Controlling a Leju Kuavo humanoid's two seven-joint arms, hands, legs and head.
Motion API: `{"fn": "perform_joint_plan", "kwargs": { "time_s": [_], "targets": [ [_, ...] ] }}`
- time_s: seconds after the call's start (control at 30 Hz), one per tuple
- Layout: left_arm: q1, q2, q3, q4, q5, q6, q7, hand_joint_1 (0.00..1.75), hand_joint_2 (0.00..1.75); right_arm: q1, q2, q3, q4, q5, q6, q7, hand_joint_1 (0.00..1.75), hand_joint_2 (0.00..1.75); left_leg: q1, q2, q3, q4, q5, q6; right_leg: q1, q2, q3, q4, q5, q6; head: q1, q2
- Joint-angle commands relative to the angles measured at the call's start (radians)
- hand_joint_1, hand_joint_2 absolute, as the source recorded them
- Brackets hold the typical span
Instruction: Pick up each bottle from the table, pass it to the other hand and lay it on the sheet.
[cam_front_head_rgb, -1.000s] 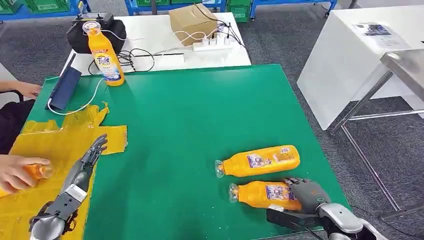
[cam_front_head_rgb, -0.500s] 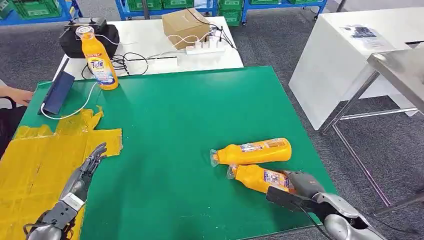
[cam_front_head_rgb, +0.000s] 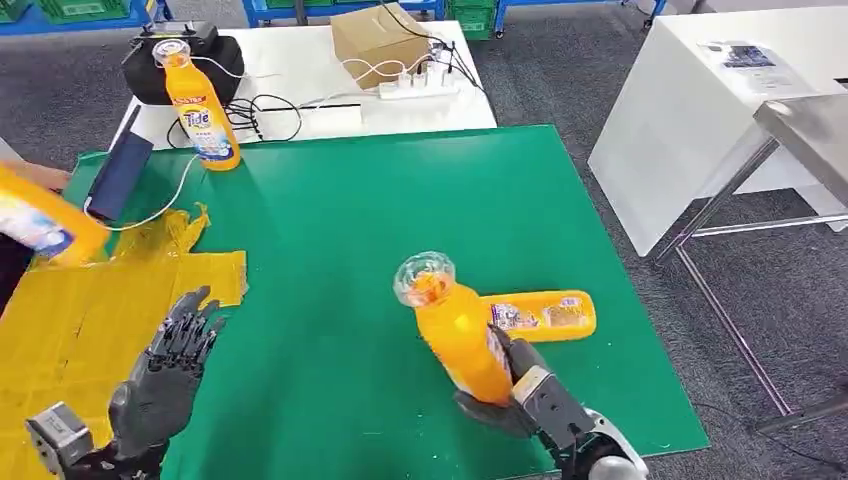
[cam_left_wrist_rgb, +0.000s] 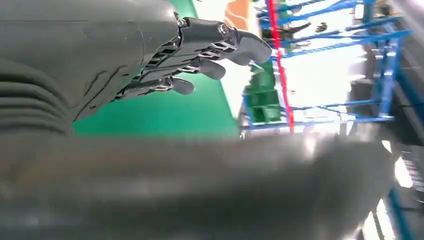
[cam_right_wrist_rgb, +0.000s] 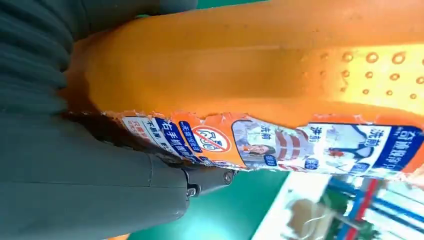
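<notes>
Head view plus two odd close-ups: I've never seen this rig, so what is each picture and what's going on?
It is a humanoid robot with two many-fingered hands. The wide picture looks down from its head at a green table. The close-ups come from cameras at its wrists, so they look turned. The right hand holds an orange bottle lifted off the table; the right wrist view shows its label up close. A second bottle lies flat behind it, and a third bottle stands at the far left corner. The left hand is open above the yellow sheet, fingers spread, holding nothing. A blurred orange thing shows at the left edge.
</notes>
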Motion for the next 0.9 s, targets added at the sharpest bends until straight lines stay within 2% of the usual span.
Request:
{"fn": "perform_joint_plan", "kwargs": {
  "time_s": [0.03, 0.23, 0.37, 0.4, 0.47, 0.57, 0.67, 0.8, 0.83, 0.9],
  "targets": [
    [-0.022, -0.006, -0.171, -0.051, 0.002, 0.02, 0.017, 0.0, 1.75, -0.055, 0.109, 0.09, 0.026, -0.002, -0.007, 0.013, 1.75, 1.75, -0.001, -0.001, 0.001, -0.001, 0.0, 0.002, -0.001, 0.0, 0.0, 0.0, 0.0, -0.001, 0.0, 0.0],
    [-0.038, -0.004, -0.172, -0.025, 0.041, 0.003, 0.027, 0.0, 1.75, -0.068, 0.109, 0.105, 0.055, -0.009, -0.013, 0.029, 1.75, 1.75, -0.001, -0.002, 0.001, -0.001, 0.0, 0.002, -0.001, 0.0, 0.0, 0.0, 0.0, -0.001, 0.0, 0.0],
    [-0.071, -0.006, -0.208, -0.01, 0.06, -0.026, 0.05, 0.0, 1.75, -0.119, 0.125, 0.122, 0.141, -0.019, 0.001, 0.066, 1.75, 1.75, -0.002, -0.002, 0.001, -0.002, 0.001, 0.002, -0.001, 0.0, 0.001, -0.001, 0.0, -0.001, 0.0, 0.0],
    [-0.083, -0.005, -0.219, -0.042, 0.039, -0.011, 0.003, 0.0, 1.75, -0.192, 0.127, 0.152, 0.176, 0.0, 0.014, 0.038, 1.75, 1.75, -0.001, -0.001, 0.001, -0.001, 0.001, 0.002, -0.001, 0.0, 0.001, -0.001, 0.0, -0.001, 0.0, 0.0],
    [-0.094, -0.008, -0.235, -0.071, 0.049, -0.019, 0.052, 0.0, 1.75, -0.269, 0.152, 0.158, 0.227, -0.022, 0.046, 0.085, 1.75, 1.75, -0.002, 0.0, 0.002, -0.002, 0.001, 0.003, -0.002, 0.002, 0.0, 0.0, 0.001, -0.001, 0.0, 0.0],
    [-0.107, -0.015, -0.268, -0.066, 0.035, -0.01, 0.074, 0.0, 1.75, -0.327, 0.17, 0.184, 0.276, -0.028, 0.057, 0.099, 1.75, 1.75, -0.002, 0.002, 0.0, -0.001, 0.001, 0.003, -0.002, 0.004, -0.002, 0.001, 0.002, -0.001, 0.0, 0.0],
    [-0.135, -0.031, -0.313, -0.035, 0.01, 0.011, 0.086, 0.0, 1.75, -0.395, 0.199, 0.232, 0.329, -0.031, 0.06, 0.121, 1.75, 1.75, -0.002, -0.001, 0.001, -0.002, 0.003, 0.003, -0.001, 0.001, 0.0, 0.0, 0.002, -0.001, 0.0, 0.0],
    [-0.138, -0.028, -0.314, -0.032, 0.01, 0.012, 0.085, 0.0, 1.75, -0.392, 0.197, 0.235, 0.328, -0.032, 0.059, 0.122, 1.75, 1.75, -0.002, -0.001, 0.001, -0.002, 0.003, 0.003, -0.001, 0.0, 0.0, 0.0, 0.001, -0.001, 0.0, 0.0],
    [-0.167, -0.016, -0.345, -0.01, 0.027, -0.033, 0.09, 0.0, 1.75, -0.365, 0.196, 0.213, 0.306, -0.022, 0.003, 0.141, 1.75, 1.75, -0.002, -0.001, 0.001, -0.002, 0.003, 0.002, -0.001, 0.0, 0.001, 0.0, 0.001, -0.001, 0.0, 0.0],
    [-0.256, -0.061, -0.393, 0.084, 0.023, -0.019, 0.117, 0.0, 1.75, -0.351, 0.17, 0.248, 0.264, -0.018, 0.024, 0.146, 1.75, 1.75, -0.002, -0.006, 0.001, -0.002, 0.003, 0.003, -0.001, -0.005, 0.002, 0.0, 0.0, -0.001, 0.0, 0.0]
  ]
}}
